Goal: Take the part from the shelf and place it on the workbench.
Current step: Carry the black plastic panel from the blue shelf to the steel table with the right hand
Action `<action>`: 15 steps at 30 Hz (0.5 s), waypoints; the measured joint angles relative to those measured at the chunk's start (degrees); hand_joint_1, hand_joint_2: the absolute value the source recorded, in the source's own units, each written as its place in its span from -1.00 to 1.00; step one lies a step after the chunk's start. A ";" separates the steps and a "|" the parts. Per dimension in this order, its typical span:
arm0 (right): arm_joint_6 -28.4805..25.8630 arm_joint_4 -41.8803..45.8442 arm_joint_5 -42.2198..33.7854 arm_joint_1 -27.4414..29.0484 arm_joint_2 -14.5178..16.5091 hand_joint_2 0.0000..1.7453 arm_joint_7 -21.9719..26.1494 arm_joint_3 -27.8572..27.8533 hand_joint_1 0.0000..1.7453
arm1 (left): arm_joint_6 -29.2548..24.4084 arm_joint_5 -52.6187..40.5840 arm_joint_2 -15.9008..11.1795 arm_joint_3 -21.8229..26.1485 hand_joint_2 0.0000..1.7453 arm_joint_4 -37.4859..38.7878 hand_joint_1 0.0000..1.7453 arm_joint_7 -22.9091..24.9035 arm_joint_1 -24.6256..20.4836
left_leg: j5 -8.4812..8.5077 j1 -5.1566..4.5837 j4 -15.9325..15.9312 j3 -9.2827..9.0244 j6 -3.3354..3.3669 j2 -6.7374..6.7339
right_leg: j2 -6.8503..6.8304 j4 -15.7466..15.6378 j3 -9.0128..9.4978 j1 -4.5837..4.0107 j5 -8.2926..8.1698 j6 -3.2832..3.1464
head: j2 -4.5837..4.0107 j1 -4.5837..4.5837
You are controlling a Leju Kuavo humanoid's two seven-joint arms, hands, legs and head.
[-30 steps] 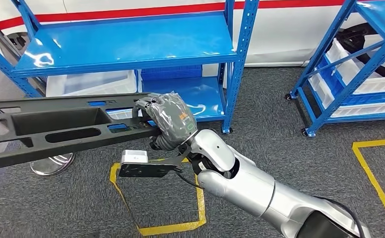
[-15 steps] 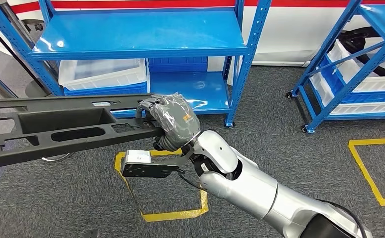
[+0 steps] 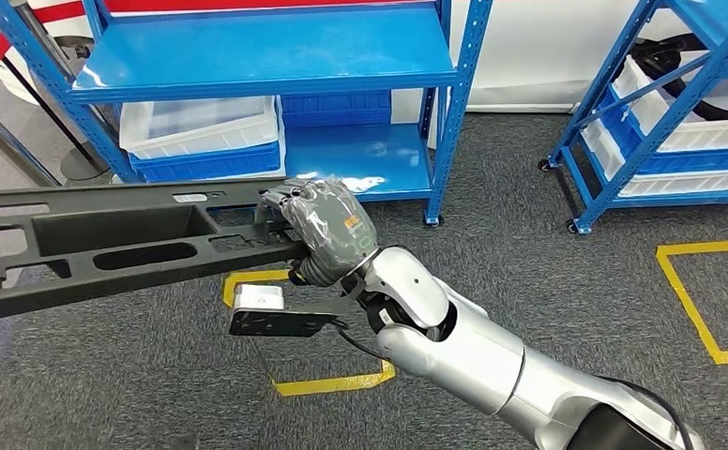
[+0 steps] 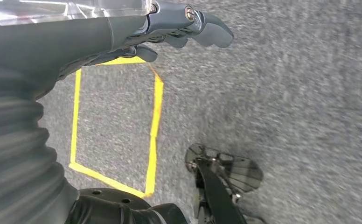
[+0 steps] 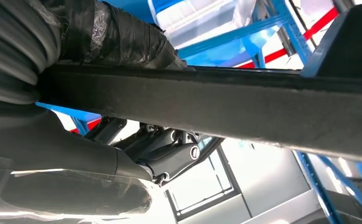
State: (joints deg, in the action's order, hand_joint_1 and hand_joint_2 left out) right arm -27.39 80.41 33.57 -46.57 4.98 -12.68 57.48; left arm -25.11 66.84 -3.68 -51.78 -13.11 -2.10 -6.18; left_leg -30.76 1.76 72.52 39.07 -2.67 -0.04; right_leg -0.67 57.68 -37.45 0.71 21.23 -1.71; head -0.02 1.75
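Grey and wrapped in clear film, the right hand [image 3: 326,230] is clamped on the near end of the part [image 3: 107,244], fingers over its top rail and thumb below, as the right wrist view confirms. That part is a long black plastic frame with slotted openings; it is off the shelf [image 3: 266,56], carried in the air above the carpet [image 3: 529,244], and it runs away past the left edge of the head view. The left hand [image 4: 170,28] hangs over the floor holding nothing, fingers loosely apart, beside a yellow tape square [image 4: 156,107].

No bench is in sight, so the carry seems unfinished. The main risk, as I judge it, is leverage: one hand grips a long frame by its end, so the far end may sag or twist in the grasp while the robot walks or turns. That far end could also catch a shelf post [image 3: 51,94], since the blue shelf stands just behind the part. A slipping grip would drop it onto the carpet.
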 joint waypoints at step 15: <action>-0.07 -0.04 -0.03 0.20 -0.11 1.00 -0.17 0.07 1.00 | 0.33 -0.15 0.01 0.00 1.00 -0.09 -1.00 -0.70 -0.20 | 5.58 -1.47 -13.20 -3.05 4.10 0.10 | 0.55 18.35 -5.21 -0.15 8.65 2.35 | 0.00 -0.19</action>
State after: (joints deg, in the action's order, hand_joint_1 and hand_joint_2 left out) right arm -27.45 80.37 33.55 -46.38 4.87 -12.85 57.55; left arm -24.79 66.69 -3.67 -51.78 -13.20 -2.80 -6.38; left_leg -25.17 0.29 59.31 36.02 1.43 0.06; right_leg -0.13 76.02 -42.66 0.56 29.89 0.64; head -0.02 1.56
